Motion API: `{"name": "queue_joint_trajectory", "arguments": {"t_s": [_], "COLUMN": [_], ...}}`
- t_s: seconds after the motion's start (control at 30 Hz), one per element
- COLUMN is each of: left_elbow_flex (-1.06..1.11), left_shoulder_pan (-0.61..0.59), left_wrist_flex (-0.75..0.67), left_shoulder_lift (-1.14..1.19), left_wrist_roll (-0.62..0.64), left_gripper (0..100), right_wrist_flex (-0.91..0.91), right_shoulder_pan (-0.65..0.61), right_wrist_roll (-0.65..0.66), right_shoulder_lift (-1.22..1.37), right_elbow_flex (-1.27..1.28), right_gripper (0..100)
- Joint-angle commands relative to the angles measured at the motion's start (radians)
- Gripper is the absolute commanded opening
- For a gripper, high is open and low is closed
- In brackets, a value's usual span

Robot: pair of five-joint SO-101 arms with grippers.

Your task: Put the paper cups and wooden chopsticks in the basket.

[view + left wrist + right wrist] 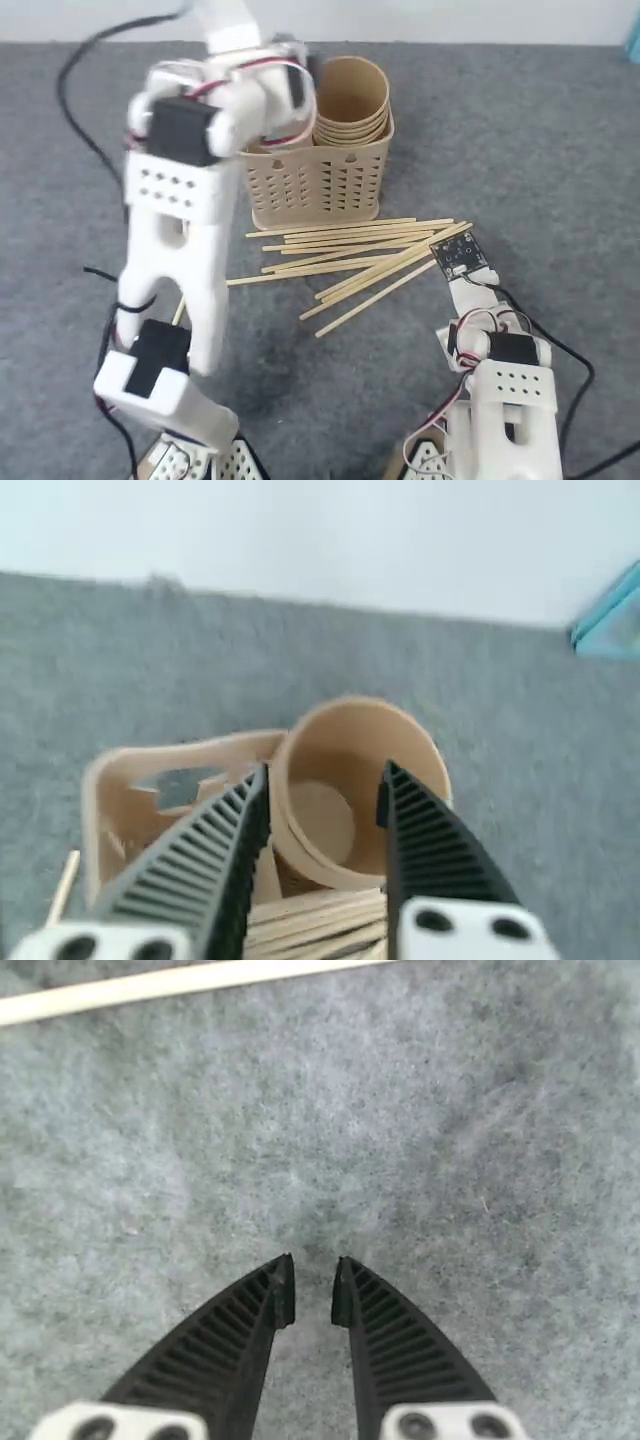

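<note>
In the high view, the basket point(315, 185) stands in the upper middle of the frame on the grey carpet point(560, 150). The paper cups point(352, 95) sit stacked one inside another in its right part, and the top cup rises above the rim. The wooden chopsticks point(350, 262) lie loose on the carpet just below the basket, near the middle of the frame, spread like a flat fan.

The left arm point(175, 260) fills the left side of the frame and bends over the basket at the upper left. In its wrist view, the left gripper point(325, 780) is released. Its fingers point(215, 850) stand apart above the open mouth of the top cup and we see nothing gripped between them.

The right arm point(505, 390) is at the lower right. The right gripper point(312, 1285) points down at bare carpet, with its fingers almost together, only a thin slit between the tips, and it holds nothing. One chopstick point(180, 985) lies on the carpet beyond it.
</note>
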Motion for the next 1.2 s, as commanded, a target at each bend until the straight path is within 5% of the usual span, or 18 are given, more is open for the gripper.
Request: {"name": "queue_joint_trajectory", "arguments": {"t_s": [0.0, 0.2, 0.43, 0.73, 0.97, 1.17], "left_elbow_flex": [-0.180, -0.326, 0.148, 0.940, 1.540, 1.713], "left_shoulder_pan": [-0.054, -0.227, -0.466, -0.483, -0.618, -0.678], "left_wrist_flex": [0.103, 0.235, 0.210, -0.149, -0.620, -0.666], "left_shoulder_lift": [-0.017, -0.051, -0.219, -0.583, -0.830, -0.793], "left_wrist_roll": [-0.006, -0.006, -0.018, -0.095, -0.155, -0.250], "left_gripper": [18, 15, 7, 7, 7, 7], "right_wrist_flex": [0.004, 0.007, 0.004, 0.007, 0.007, 0.010], "right_shoulder_pan": [-0.001, 0.002, -0.004, -0.002, -0.004, -0.008], "right_wrist_roll": [0.014, 0.014, 0.014, 0.014, 0.014, 0.031], "right_shoulder_lift": [-0.025, -0.025, -0.025, -0.025, -0.025, -0.025], "right_elbow_flex": [-0.006, -0.006, -0.006, -0.006, -0.006, -0.006], "right_gripper": [7.5, 7.5, 7.5, 7.5, 7.5, 7.7]}}
